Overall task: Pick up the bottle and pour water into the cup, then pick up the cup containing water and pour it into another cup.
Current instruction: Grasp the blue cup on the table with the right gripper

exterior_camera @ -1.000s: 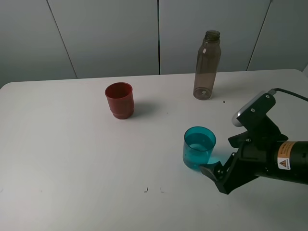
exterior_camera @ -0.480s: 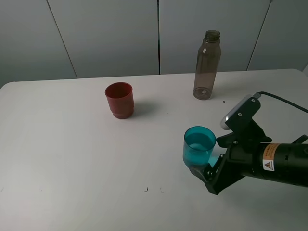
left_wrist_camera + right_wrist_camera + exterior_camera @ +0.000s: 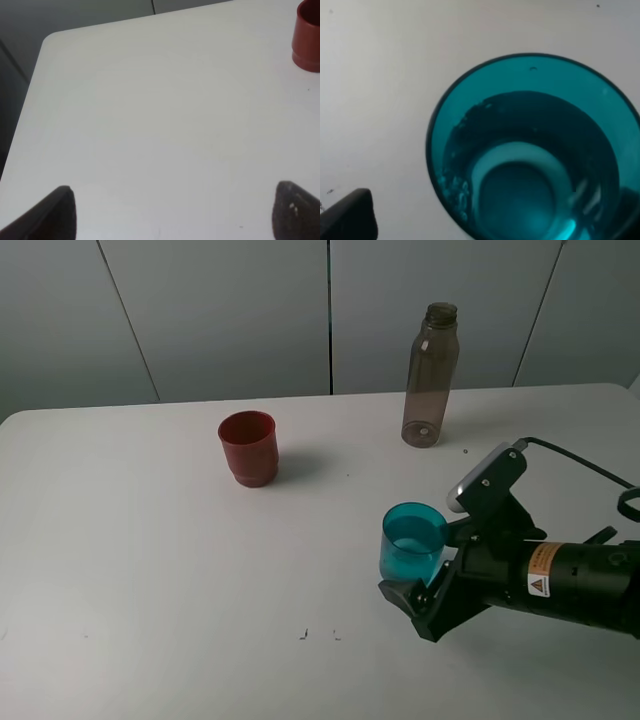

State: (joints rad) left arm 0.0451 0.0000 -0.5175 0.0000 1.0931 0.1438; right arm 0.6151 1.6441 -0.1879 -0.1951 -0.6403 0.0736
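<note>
Scene: a white table [image 3: 150,570] seen from a high camera, with three containers standing well apart and one robot arm reaching in from 4 o'clock.
Teal cup: the teal cup [image 3: 413,543] stands upright on the table at about 3 o'clock from the table's centre. The right wrist view looks straight down into it and shows water [image 3: 530,165] with small bubbles at the edge.
Right gripper: the right gripper [image 3: 422,575] has its fingers spread as wide as they go, one on each side of the teal cup near its base. Whether either pad touches the wall cannot be told. Nothing is pinched yet.
Why it sits so: straddling the cup low and level suits a side grasp that keeps the rim free for pouring.
Bottle: the bottle [image 3: 430,375] stands upright and uncapped at 12 o'clock from the teal cup, near the table's far edge, with nothing touching it. With water in the cup, the first pour looks finished.
Red cup: the red cup [image 3: 248,447] stands upright at 10 o'clock from the teal cup, well apart from it. It is likely the place for the second pour.
Left gripper: the left gripper [image 3: 177,215] shows only in its own wrist view. Its two dark fingertips are spread wide over bare table and hold nothing, leaving the right arm room.
Next move, as judged: close gently on the teal cup, since its smooth tapered sides could slip or tip.
</note>
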